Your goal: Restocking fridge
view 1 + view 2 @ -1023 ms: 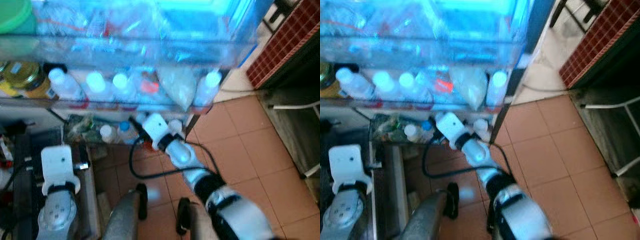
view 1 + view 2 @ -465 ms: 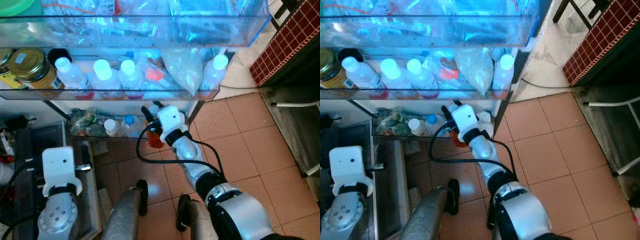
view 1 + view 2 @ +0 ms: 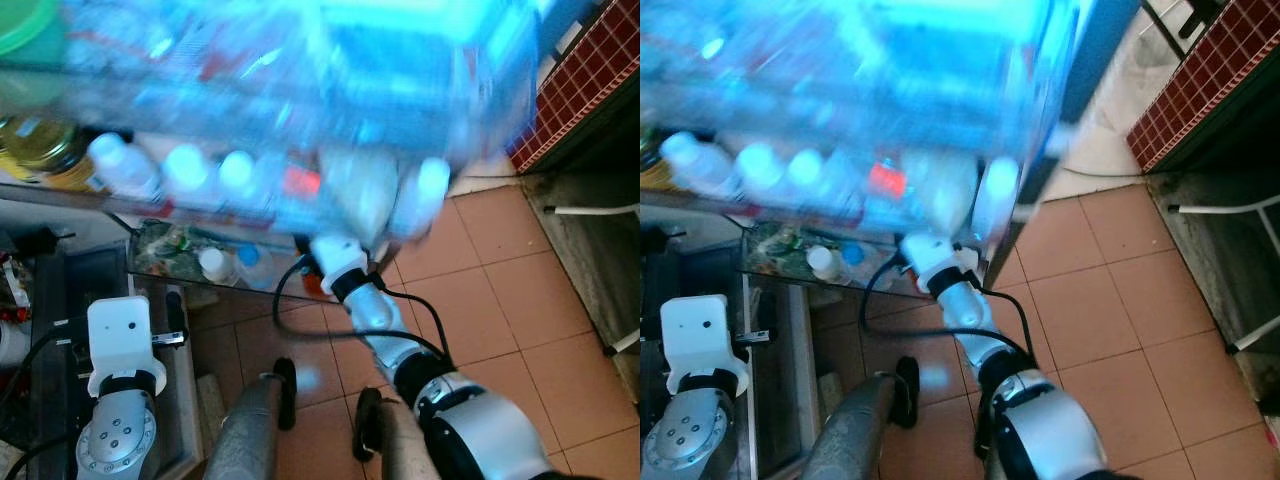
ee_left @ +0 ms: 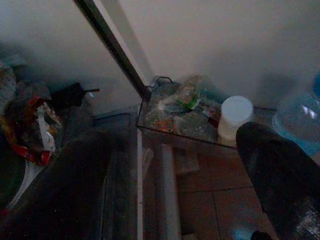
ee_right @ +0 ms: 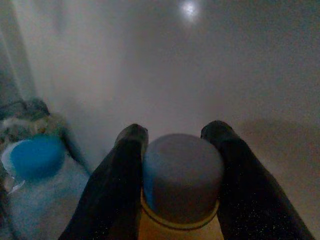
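Inside, the right tool (image 5: pixel 176 165) clamps a round-capped, seemingly orange bottle (image 5: pixel 181 180); the left tool (image 4: pixel 165 180) gapes wide.

Head views are bright, with a blue glow over the fridge shelves (image 3: pixel 300 120), which are smeared by motion blur; the tiled floor (image 3: pixel 500 300) stays sharper; both wrist views are dim and grainy, with a faint glare spot on the back wall (image 5: pixel 190 7).

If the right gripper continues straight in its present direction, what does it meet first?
Probably the pale back wall of the fridge. The right gripper is shut on an orange bottle, with nothing visible directly ahead; depth is unclear.
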`<state>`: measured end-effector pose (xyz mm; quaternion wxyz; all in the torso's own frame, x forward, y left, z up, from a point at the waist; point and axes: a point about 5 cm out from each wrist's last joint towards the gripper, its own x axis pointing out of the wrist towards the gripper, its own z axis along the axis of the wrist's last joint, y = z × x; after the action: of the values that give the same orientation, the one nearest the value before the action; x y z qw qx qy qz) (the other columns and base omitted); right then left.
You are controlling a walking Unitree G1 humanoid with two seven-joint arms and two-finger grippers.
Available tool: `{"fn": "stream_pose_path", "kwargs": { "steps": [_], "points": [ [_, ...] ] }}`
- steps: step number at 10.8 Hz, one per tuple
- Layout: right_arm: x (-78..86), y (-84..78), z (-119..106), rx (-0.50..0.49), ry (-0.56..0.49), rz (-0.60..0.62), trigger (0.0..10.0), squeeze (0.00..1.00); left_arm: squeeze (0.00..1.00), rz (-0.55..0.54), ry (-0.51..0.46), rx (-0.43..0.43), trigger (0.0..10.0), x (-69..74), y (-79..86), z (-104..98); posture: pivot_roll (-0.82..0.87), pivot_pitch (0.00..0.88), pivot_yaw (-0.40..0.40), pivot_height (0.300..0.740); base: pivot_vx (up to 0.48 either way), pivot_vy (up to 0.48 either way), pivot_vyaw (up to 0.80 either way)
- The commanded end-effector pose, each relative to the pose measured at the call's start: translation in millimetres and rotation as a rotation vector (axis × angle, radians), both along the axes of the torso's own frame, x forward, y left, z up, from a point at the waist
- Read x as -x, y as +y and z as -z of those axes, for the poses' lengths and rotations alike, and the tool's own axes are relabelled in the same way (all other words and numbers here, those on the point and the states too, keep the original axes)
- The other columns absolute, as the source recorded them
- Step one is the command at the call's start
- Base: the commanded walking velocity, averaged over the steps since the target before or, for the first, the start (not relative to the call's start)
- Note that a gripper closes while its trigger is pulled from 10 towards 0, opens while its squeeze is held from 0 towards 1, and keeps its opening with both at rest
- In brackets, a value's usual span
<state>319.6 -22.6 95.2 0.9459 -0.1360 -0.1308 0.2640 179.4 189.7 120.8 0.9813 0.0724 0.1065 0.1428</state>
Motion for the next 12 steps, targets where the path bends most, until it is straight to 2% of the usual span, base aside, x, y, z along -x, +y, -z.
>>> {"fn": "stream_pose_path", "kwargs": {
  "steps": [1, 4, 5, 6, 7, 12],
  "points": [
    [-0.3, 4.4, -5.3, 0.000, -0.034, -0.011, 10.0, 0.00, 0.00, -0.008, 0.018, -0.009, 10.0, 5.2, 1.3, 0.9, 0.38, 0.363, -0.004, 0.740, 0.000, 0.000, 0.00],
    [2.3, 6.4, 12.8, -0.070, 0.161, 0.016, 10.0, 0.00, 0.00, 0.001, 0.019, -0.002, 10.0, 5.9, -1.5, 0.7, 0.38, 0.370, -0.007, 0.740, 0.000, 0.000, 0.00],
    [6.8, 7.9, 19.6, -0.126, 0.227, -0.002, 10.0, 0.00, 0.00, 0.001, 0.023, 0.000, 10.0, 6.8, -1.8, 1.3, 0.38, 0.367, -0.009, 0.740, 0.000, 0.000, 0.00],
    [11.1, 9.6, 22.0, -0.150, 0.237, -0.038, 9.4, 1.00, 0.00, 0.003, 0.025, 0.001, 10.0, 6.3, -2.2, 1.8, 0.38, 0.367, -0.010, 0.740, 0.000, 0.000, 0.00],
    [10.6, 8.0, 22.8, -0.140, 0.233, -0.017, 10.0, 1.00, 0.00, 0.005, 0.022, 0.003, 10.0, 4.3, -2.9, 2.1, 0.37, 0.363, -0.011, 0.740, 0.000, 0.000, 0.00],
    [4.0, -7.0, 21.5, -0.138, 0.238, -0.020, 10.0, 1.00, 0.00, 0.012, 0.011, 0.007, 10.0, -5.4, -3.9, 4.7, 0.35, 0.334, -0.015, 0.740, 0.000, 0.000, 0.00]
  ]
}}
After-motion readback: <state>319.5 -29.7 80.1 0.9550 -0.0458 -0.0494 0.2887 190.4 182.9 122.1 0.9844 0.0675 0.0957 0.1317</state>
